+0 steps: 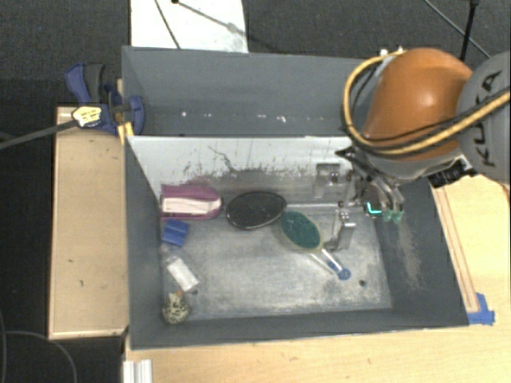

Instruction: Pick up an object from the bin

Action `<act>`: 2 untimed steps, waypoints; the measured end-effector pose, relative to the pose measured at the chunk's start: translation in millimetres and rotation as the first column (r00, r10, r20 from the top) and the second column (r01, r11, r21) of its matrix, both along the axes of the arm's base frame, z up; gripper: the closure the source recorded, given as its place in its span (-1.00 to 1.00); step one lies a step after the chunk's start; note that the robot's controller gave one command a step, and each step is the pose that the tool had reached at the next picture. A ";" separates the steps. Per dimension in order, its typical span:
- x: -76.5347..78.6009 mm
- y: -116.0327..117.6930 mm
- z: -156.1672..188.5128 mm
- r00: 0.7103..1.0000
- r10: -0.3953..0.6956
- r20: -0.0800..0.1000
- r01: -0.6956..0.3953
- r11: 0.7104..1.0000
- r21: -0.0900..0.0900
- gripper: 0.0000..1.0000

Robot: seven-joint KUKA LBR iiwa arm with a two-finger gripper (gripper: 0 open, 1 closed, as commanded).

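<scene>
Gripper [342, 244] is seen low in the right half of the bin [263, 337], hung under the orange wrist cover [419, 94], with the arm entering from the right. Whether it is open or closed cannot be told from this angle; the tip is seen as one metal piece. The tip is placed right at the upper end of a clear stick with a blue tip [333, 265], which is laid on the bin floor at a slant, blue end towards the front right. Contact between the two cannot be confirmed. A teal oval piece [300, 230] is found just left of the gripper, its lower edge at the stick's upper end. A black oval piece [255, 210] is laid just left of the teal one, near the back wall. A purple and white block [190, 200] is set at the back left. Down the left side, well apart from the gripper, a small blue piece [174, 231], a small white piece [182, 275] and a yellowish clump [176, 309] in the front-left corner are seen
</scene>
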State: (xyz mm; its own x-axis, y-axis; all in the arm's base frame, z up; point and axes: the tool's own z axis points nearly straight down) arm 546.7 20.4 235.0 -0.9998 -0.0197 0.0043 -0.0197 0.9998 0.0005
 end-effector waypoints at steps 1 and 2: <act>31.5 -21.4 -134.9 0.977 -0.213 0.000 0.213 0.977 0.000 -1.00; 14.4 -22.5 -166.0 0.967 -0.254 0.004 0.254 0.967 0.001 -1.00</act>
